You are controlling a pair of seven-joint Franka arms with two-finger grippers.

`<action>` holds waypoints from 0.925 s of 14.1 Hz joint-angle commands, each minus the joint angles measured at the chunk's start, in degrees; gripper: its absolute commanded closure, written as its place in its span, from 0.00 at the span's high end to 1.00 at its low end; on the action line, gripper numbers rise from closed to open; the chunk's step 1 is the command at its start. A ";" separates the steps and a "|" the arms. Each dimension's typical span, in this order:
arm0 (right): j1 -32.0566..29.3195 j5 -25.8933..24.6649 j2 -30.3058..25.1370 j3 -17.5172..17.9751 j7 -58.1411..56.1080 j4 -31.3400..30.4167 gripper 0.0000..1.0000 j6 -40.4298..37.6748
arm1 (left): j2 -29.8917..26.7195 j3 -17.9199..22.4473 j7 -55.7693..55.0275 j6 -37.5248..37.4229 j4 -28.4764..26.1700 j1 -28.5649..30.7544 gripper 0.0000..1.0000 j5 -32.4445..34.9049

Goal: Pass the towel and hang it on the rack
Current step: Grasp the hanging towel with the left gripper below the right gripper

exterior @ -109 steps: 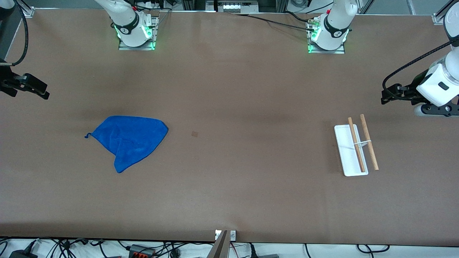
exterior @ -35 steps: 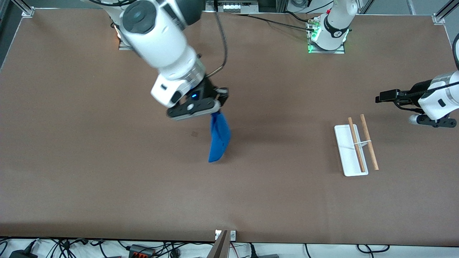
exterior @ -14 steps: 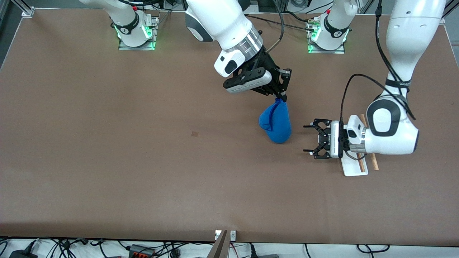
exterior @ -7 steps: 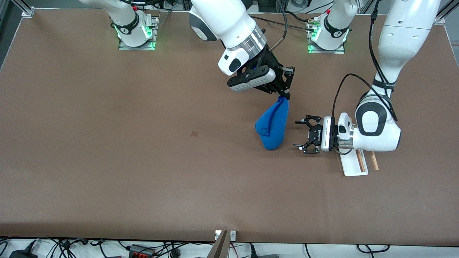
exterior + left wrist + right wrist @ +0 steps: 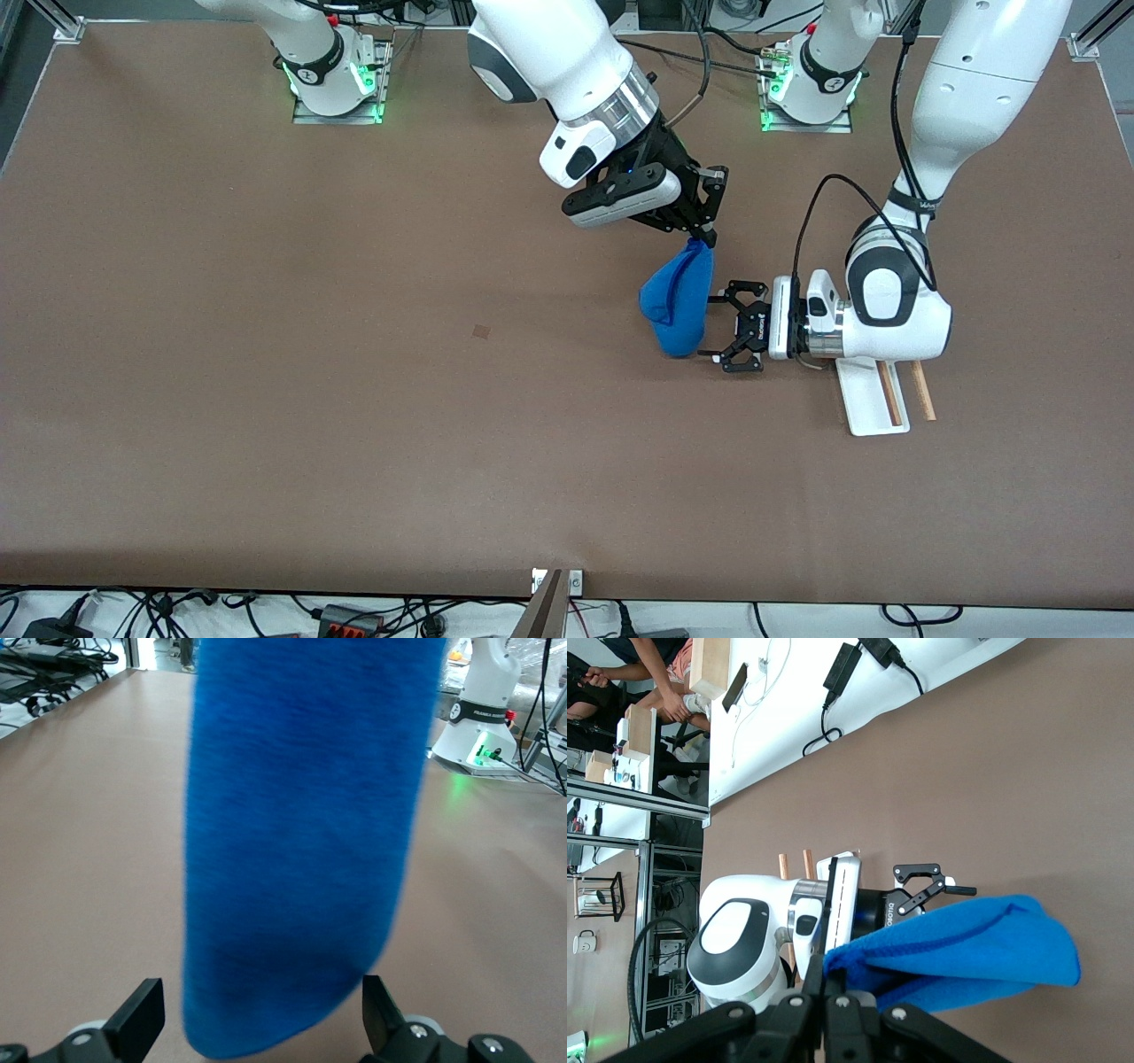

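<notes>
The blue towel (image 5: 678, 301) hangs bunched over the middle of the table, its top corner pinched in my right gripper (image 5: 705, 237), which is shut on it. My left gripper (image 5: 711, 326) lies level beside the towel, open, with the towel's lower part between its fingers (image 5: 741, 289) and a gap on each side. In the left wrist view the towel (image 5: 301, 842) fills the space between the two fingertips (image 5: 142, 1020). The right wrist view shows the towel (image 5: 966, 948) and, past it, the left gripper (image 5: 932, 881). The white rack (image 5: 864, 403) stands toward the left arm's end, partly covered by the left wrist.
The rack's two wooden rods (image 5: 921, 399) stick out from under the left arm. A small dark mark (image 5: 481, 330) is on the brown table. Arm bases (image 5: 337, 80) (image 5: 808, 89) stand along the table's edge farthest from the front camera. Cables lie past the nearest edge.
My left gripper has moved away from the rack toward the towel, so its open fingers now flank the towel's lower part. The right gripper has moved far across the table, now holding the towel.
</notes>
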 commanded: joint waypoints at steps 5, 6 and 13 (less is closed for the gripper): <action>0.57 0.34 -0.11 -0.47 0.91 -0.35 0.00 0.59 | -0.39 -0.78 6.14 0.64 -1.65 0.40 0.49 -6.26; 0.57 0.17 -0.11 -0.47 0.91 -0.35 0.00 0.59 | -0.39 -0.96 6.40 0.55 -1.65 0.40 0.40 -6.26; 0.31 0.08 -0.20 -0.55 0.03 -0.35 0.00 0.59 | -1.09 -0.79 3.35 0.90 -1.30 0.57 0.00 -5.65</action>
